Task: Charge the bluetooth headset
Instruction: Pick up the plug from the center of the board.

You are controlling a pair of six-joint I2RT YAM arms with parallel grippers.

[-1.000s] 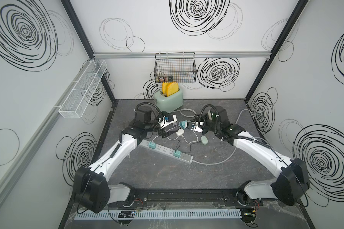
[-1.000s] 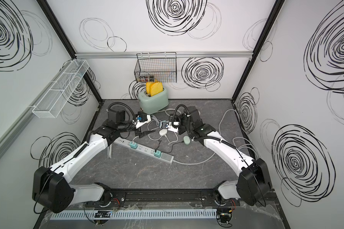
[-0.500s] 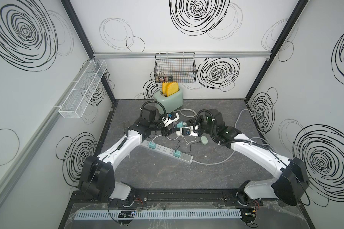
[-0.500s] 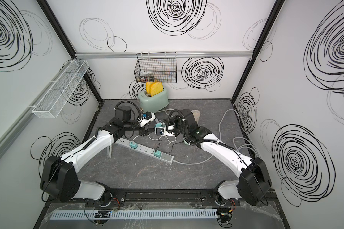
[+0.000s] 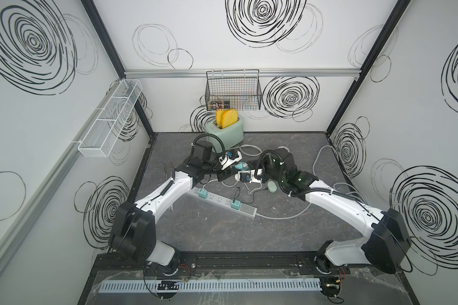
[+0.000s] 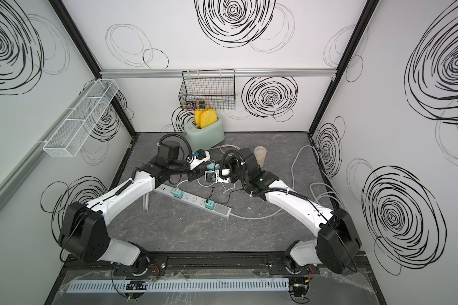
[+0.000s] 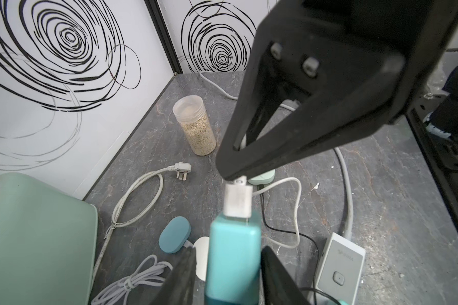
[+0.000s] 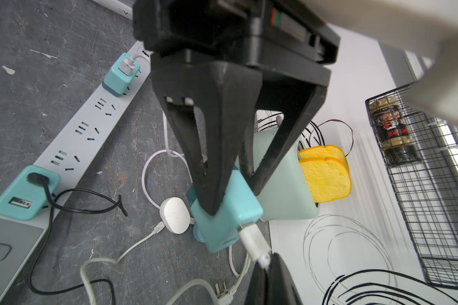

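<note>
Left tool [image 8: 233, 196] clasping teal charger [image 7: 233, 253], right tool [image 7: 234, 174] pinching white USB plug [image 7: 238, 202] (tip against charger)

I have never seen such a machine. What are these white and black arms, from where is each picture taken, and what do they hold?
It is a robot with a left arm and a right arm, each ending in a pincer. Two pictures look down on the table; two come from cameras on the wrists. On the table lie a power strip, a blue earbud case and a toaster. The right pincer holds a white USB plug that sits in a teal charger block. The left pincer has a finger on each side of that block.
</note>
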